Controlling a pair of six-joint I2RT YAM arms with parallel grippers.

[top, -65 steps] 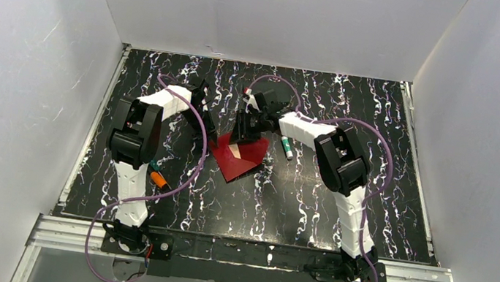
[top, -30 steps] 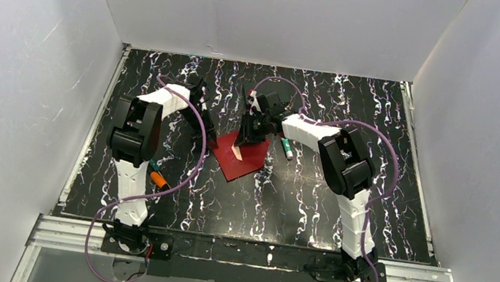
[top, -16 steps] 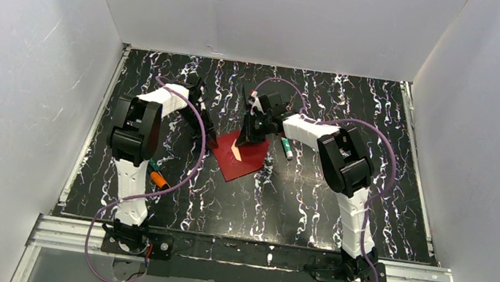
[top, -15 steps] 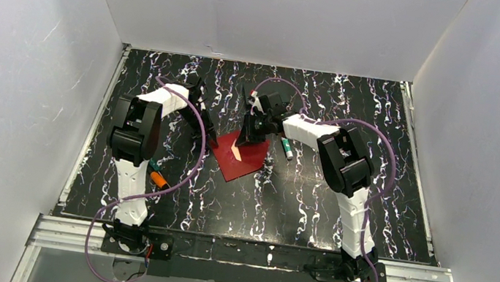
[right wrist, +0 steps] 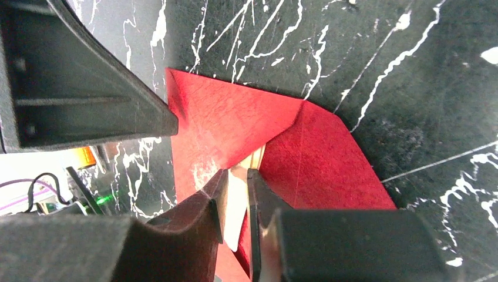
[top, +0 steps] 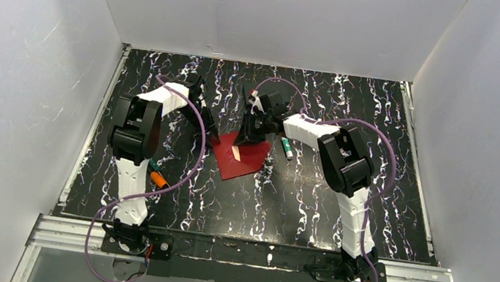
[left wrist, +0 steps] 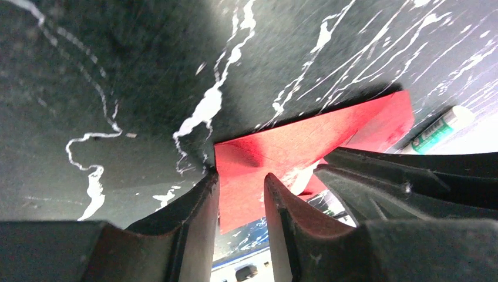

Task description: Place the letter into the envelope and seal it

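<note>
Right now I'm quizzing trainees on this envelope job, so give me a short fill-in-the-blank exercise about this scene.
1. The envelope is coloured ____.
2. In the right wrist view, the right gripper has its fingertips either side of a pale strip of the ____.
3. The left gripper straddles one ____ of the envelope.
4. The green-capped tube lies on the envelope's ____ side in the top view.

Missing words: red; letter; corner; right

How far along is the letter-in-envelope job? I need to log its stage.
Not done yet: only a pale sliver of the letter shows, the rest hidden in the envelope. Right now: the left claw is open around an envelope corner; the right claw sits at the opening. Left: the opening still gapes, so tucking and sealing remain.
</note>
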